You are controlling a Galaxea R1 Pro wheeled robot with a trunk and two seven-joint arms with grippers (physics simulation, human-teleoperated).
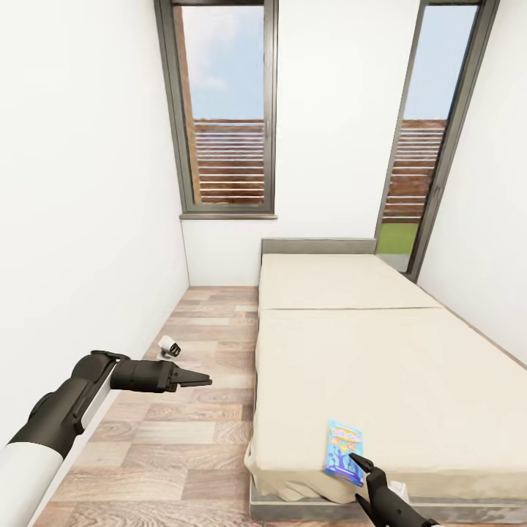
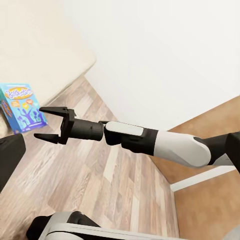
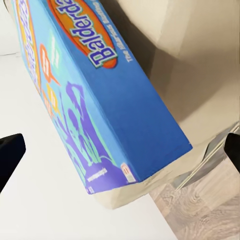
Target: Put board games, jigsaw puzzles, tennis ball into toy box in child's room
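A blue Balderdash board game point(image 1: 344, 451) lies flat at the near edge of the bed point(image 1: 380, 351), one end just over the edge. My right gripper point(image 1: 360, 481) is open just in front of it, fingertips almost at the box's near end. Up close, in the right wrist view, the board game point(image 3: 100, 100) lies ahead of the two spread fingers point(image 3: 10, 155), not gripped. In the left wrist view the right gripper point(image 2: 47, 122) points at the board game point(image 2: 20, 106). My left gripper point(image 1: 203, 380) hangs open over the floor, left of the bed, holding nothing.
A small white object point(image 1: 170, 345) lies on the wooden floor point(image 1: 190, 439) between the left wall and the bed. Two tall windows point(image 1: 227, 110) stand in the far wall. The strip of floor beside the bed is narrow.
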